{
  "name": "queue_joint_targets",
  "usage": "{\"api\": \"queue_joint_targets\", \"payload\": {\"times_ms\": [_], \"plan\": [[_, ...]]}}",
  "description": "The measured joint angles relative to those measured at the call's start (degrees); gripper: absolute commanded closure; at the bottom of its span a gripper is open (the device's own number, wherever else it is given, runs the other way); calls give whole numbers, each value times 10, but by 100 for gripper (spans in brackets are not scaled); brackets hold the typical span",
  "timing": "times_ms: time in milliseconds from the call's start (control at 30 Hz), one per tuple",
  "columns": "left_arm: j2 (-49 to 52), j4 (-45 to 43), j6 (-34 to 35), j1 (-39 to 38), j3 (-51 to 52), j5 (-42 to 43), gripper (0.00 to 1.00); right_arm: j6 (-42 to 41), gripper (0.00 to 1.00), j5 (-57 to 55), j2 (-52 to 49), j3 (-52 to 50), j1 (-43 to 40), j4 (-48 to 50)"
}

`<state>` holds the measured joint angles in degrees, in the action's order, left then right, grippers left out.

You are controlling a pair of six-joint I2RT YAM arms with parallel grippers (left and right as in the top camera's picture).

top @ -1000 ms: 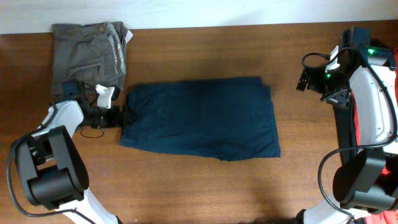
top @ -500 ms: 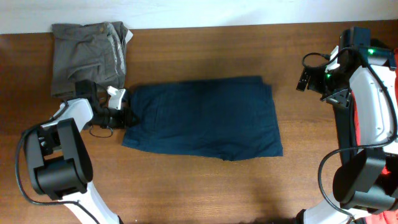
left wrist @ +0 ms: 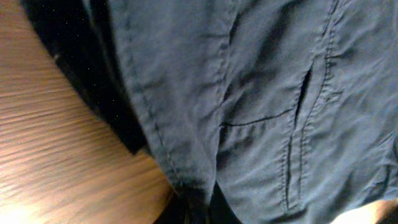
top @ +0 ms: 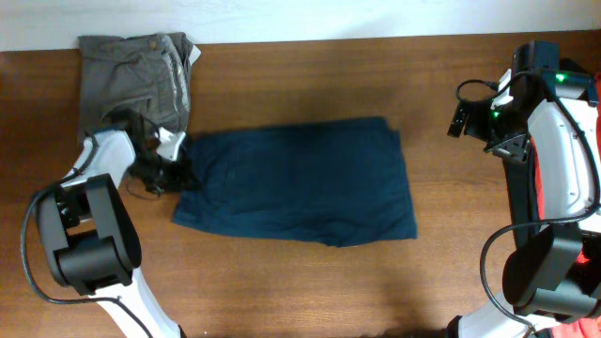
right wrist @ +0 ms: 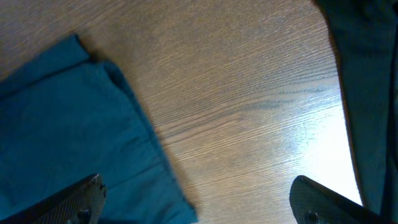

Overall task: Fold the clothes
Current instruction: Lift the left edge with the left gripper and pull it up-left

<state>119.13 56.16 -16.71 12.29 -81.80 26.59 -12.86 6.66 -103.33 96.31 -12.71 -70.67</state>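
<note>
Looking down from overhead, we saw the navy blue garment spread flat near the middle of the wooden table. The left gripper sat at its left edge, jaws pinched shut on the fabric. In the left wrist view the fingertips met on a stitched hem, and the cloth above them showed seams and a pocket slit. The grey-olive trousers lay folded at the table's far left corner, just beyond the left arm and apart from the navy piece. The right gripper hung well apart from the garment's right edge, near the far right of the table. Its fingers stood wide apart over bare wood, holding nothing, with a corner of the navy cloth below. Some red fabric showed at the right border.
</note>
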Motion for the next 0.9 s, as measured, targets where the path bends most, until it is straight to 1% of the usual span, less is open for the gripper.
{"api": "queue_joint_targets", "payload": {"times_ms": [233, 400, 633, 767, 900], "plan": [[4, 132, 54, 10, -160, -96, 100, 0, 1, 0, 0, 0, 0, 0], [4, 223, 114, 12, -267, -179, 100, 0, 1, 0, 0, 0, 0, 0], [4, 316, 176, 12, -365, -274, 100, 0, 1, 0, 0, 0, 0, 0], [4, 353, 190, 12, -415, -300, 100, 0, 1, 0, 0, 0, 0, 0], [4, 376, 195, 11, -457, -308, 100, 0, 1, 0, 0, 0, 0, 0]]}}
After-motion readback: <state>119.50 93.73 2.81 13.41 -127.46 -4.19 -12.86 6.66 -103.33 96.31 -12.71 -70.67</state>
